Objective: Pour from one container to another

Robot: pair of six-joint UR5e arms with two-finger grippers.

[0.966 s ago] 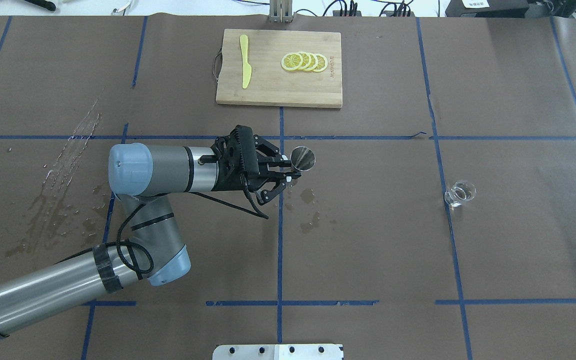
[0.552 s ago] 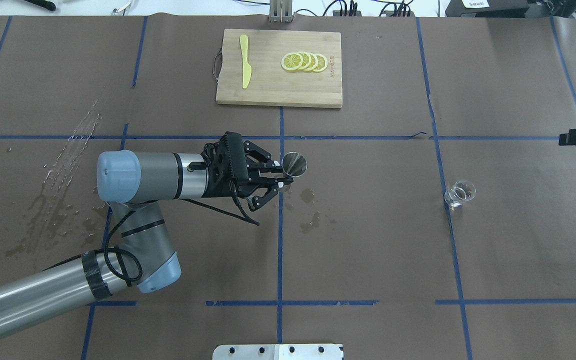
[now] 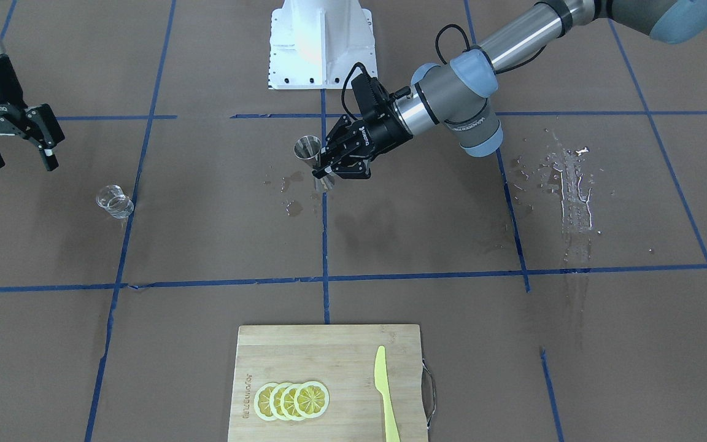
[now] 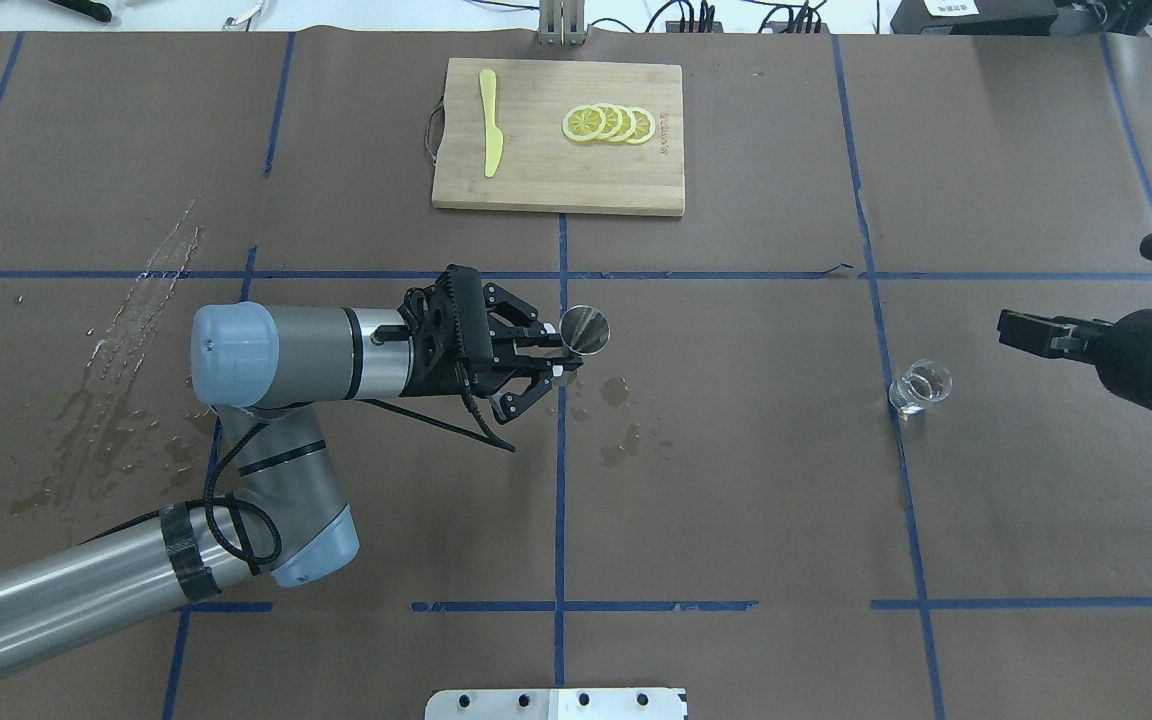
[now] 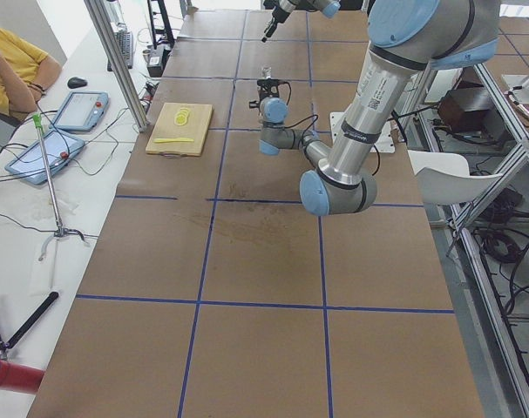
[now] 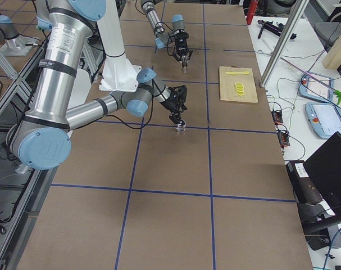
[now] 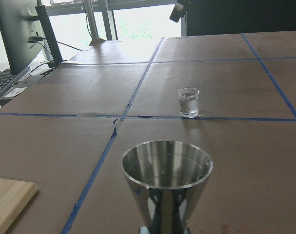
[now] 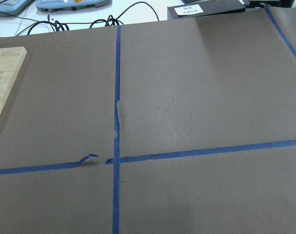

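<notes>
My left gripper (image 4: pixel 566 357) is shut on the lower part of the steel jigger (image 4: pixel 585 330) and holds it upright near the table's middle. The left wrist view shows the jigger's (image 7: pixel 166 180) open cone from close up, and it looks empty. The clear glass tumbler (image 4: pixel 921 387) stands on the table to the right with some clear liquid in it, and shows too as the tumbler (image 7: pixel 188 102) beyond the jigger. My right gripper (image 3: pixel 22 162) hovers open a little beyond the tumbler (image 3: pixel 114 201), holding nothing. It enters the overhead view as the right gripper (image 4: pixel 1011 330).
A wooden cutting board (image 4: pixel 556 190) at the far centre carries a yellow knife (image 4: pixel 489 120) and several lemon slices (image 4: pixel 608 124). Wet patches (image 4: pixel 621 400) lie below the jigger and a spill streak (image 4: pixel 136 330) at the left. A person (image 5: pixel 11 61) sits at a side desk.
My left arm drew back slightly to the left with the jigger held. My right arm came into the overhead view from the right edge, moving towards the tumbler.
</notes>
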